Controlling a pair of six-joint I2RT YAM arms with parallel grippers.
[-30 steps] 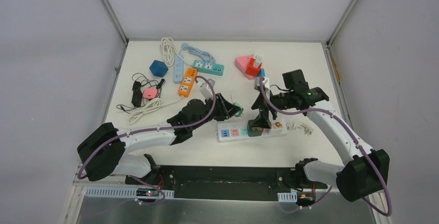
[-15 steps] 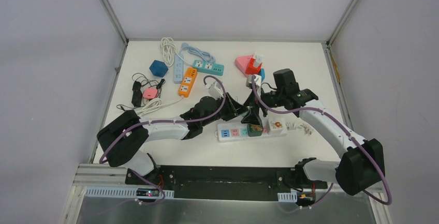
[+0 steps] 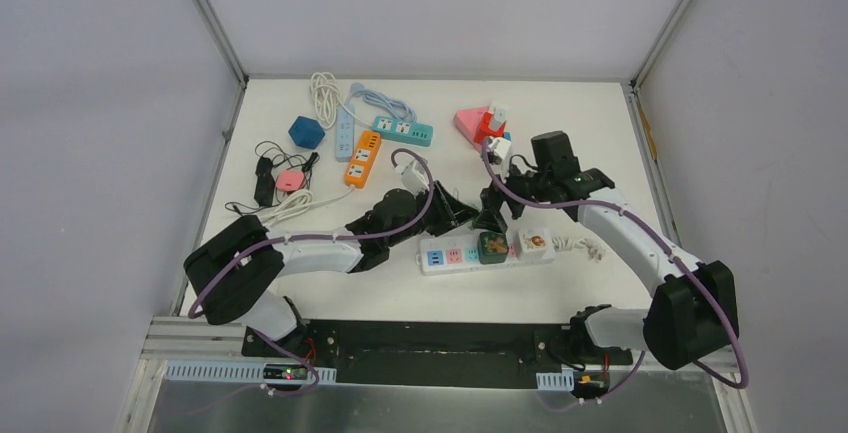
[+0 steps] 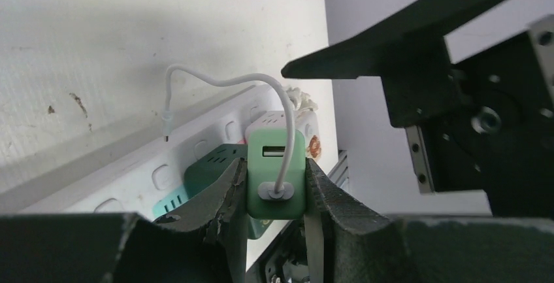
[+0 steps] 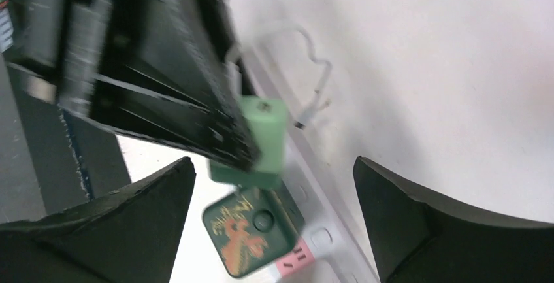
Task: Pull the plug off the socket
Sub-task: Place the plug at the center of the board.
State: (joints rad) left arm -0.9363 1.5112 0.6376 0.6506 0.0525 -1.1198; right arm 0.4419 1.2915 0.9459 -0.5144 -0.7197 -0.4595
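Observation:
My left gripper point(image 3: 462, 211) point(image 4: 274, 164) is shut on a light green USB charger plug point(image 4: 276, 188), which has a white cable in its face. It holds the plug just above the white power strip point(image 3: 470, 264) point(image 4: 130, 165). A dark green plug point(image 3: 492, 245) point(image 5: 251, 231) with a dragon print and a white cartoon plug point(image 3: 533, 243) sit in the strip. My right gripper point(image 3: 492, 217) point(image 5: 273, 165) is open wide and empty, hovering above the dark green plug, close beside the left gripper. The light green plug point(image 5: 261, 140) shows between the right fingers.
An orange strip point(image 3: 363, 158), a teal strip point(image 3: 403, 131), a white-blue strip point(image 3: 345, 133) and a blue cube point(image 3: 306, 132) lie at the back left. A pink triangular block with a red plug point(image 3: 478, 123) lies at the back. Black and white cables point(image 3: 280, 198) lie left.
My left arm has reached right, carrying the light green plug over the strip. My right gripper has moved down a little above the dark green plug.

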